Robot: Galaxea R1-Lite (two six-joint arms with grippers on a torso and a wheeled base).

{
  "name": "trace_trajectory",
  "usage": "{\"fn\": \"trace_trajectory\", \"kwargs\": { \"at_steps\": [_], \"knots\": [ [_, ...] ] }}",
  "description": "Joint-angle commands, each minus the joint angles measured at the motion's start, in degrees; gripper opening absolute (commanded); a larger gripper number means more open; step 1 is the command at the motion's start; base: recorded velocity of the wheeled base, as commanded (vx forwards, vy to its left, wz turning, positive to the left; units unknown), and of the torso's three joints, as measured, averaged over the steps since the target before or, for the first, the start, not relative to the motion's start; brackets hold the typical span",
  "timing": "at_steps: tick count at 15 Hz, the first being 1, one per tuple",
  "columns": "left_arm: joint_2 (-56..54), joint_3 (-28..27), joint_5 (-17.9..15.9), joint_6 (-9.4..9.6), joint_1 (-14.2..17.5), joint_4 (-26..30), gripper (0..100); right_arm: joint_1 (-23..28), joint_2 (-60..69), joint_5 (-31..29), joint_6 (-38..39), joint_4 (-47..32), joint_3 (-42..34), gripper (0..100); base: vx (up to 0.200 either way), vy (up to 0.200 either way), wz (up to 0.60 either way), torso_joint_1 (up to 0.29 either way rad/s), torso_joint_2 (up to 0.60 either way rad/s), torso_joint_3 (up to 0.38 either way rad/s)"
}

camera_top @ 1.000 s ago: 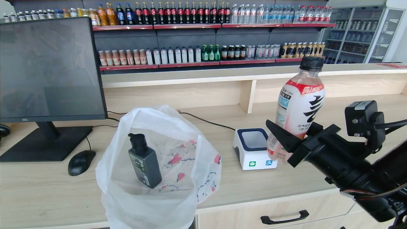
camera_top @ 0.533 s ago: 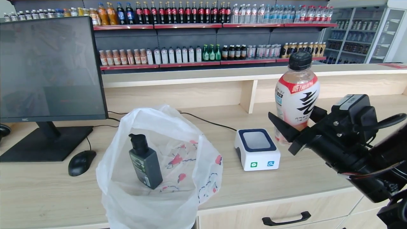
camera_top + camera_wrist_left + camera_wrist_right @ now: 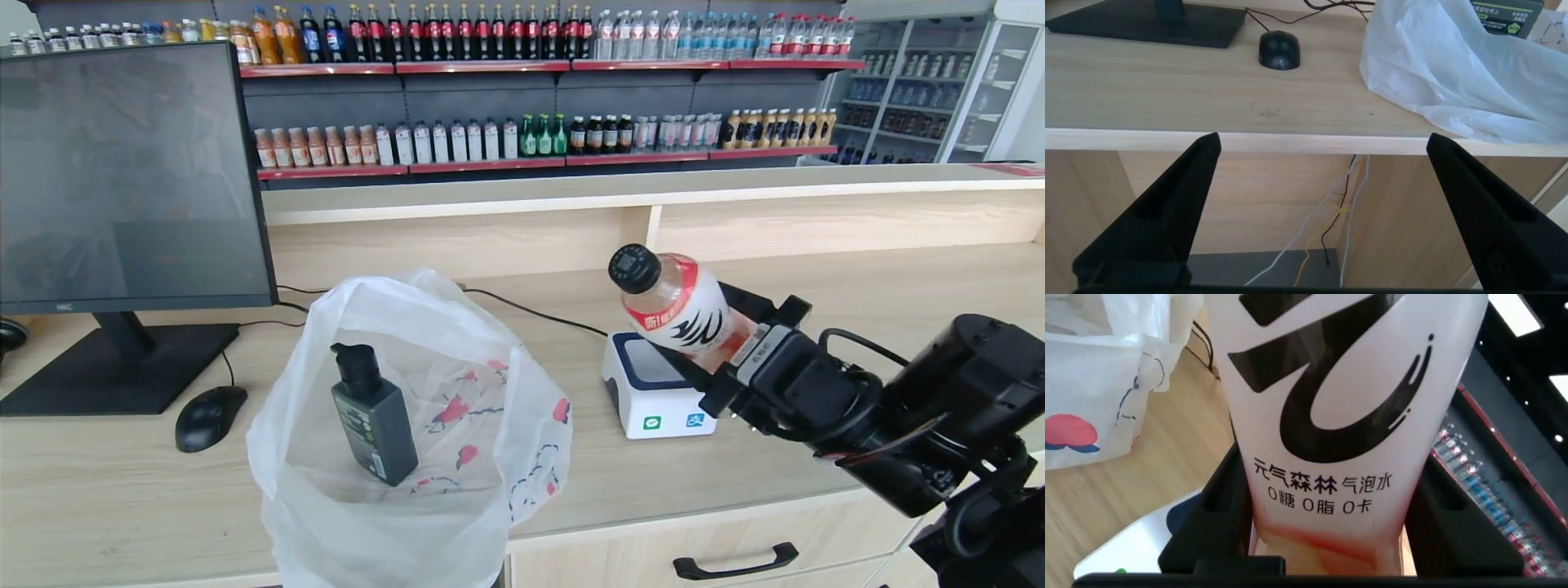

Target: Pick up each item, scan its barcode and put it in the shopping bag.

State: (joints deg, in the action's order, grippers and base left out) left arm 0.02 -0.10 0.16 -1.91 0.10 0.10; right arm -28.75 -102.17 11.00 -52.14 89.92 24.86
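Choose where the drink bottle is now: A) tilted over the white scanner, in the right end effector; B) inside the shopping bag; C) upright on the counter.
A: the right end effector grips the drink bottle, which leans above the white scanner.

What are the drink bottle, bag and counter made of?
The drink bottle looks like clear plastic: liquid shows through, under a glossy printed sleeve. The shopping bag is thin translucent plastic film, crinkled; the pump bottle shows through its open mouth. The counter is matte pale wood grain, solid wood or laminate unclear.
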Motion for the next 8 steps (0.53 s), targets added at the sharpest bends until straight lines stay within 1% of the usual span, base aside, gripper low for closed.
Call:
{"fn": "trace_trajectory", "kwargs": {
  "at_steps": [1, 3, 6, 8],
  "knots": [
    [0.06, 0.01, 0.02, -0.02, -0.01, -0.01, 100, 0.8, -2.42, 4.03, -4.37, 0.08, 0.37, 0, 0.0, 0.0, 0.0, 0.0, 0.0, 0.0],
    [0.06, 0.01, 0.02, -0.02, -0.01, -0.01, 100, 1.24, -3.39, 7.46, -9.74, 0.08, 0.37, 0, 0.0, 0.0, 0.0, 0.0, 0.0, 0.0],
    [0.06, 0.01, 0.02, -0.02, -0.01, -0.01, 100, 2.73, -3.48, 8.6, -13.25, 0.08, 0.46, 0, 0.0, 0.0, 0.0, 0.0, 0.0, 0.0],
    [0.06, 0.01, 0.02, -0.11, -0.01, -0.01, 100, 2.73, -3.56, 11.06, -15.8, 0.08, 1.86, 0, 0.0, 0.0, 0.0, 0.0, 0.0, 0.0]
  ]
}}
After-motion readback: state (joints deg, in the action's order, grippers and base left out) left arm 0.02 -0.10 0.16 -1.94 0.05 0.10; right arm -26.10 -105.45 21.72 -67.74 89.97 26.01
